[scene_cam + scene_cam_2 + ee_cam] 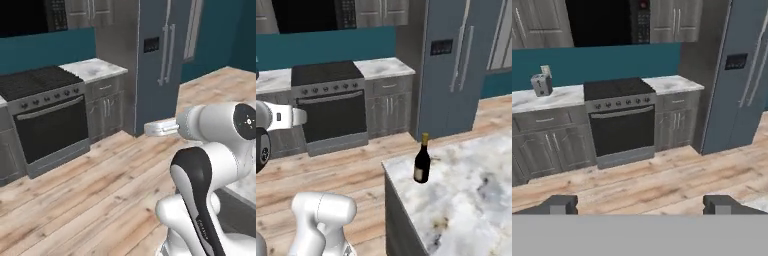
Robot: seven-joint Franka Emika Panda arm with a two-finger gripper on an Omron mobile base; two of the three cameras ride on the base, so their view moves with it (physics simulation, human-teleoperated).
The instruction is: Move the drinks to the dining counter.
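The tall dark wine bottle [422, 160] with gold neck and tan label stands upright near the corner of the dining counter [471, 200], a marbled island top with dark sides. My gripper [642, 205] is open, its two dark fingertips [562, 204] set wide apart with nothing between them. It is held high above the wooden floor, left of the island, and faces the stove wall. The bottle stands apart from the gripper, to its right. The small blue-green bottle and the white-and-purple lidded cup are out of view.
A black stove [619, 120] sits between grey cabinets under a marble worktop with a toaster [541, 84]. A tall steel fridge [456, 65] stands to the right. Open wooden floor [90, 185] lies between the stove wall and the island.
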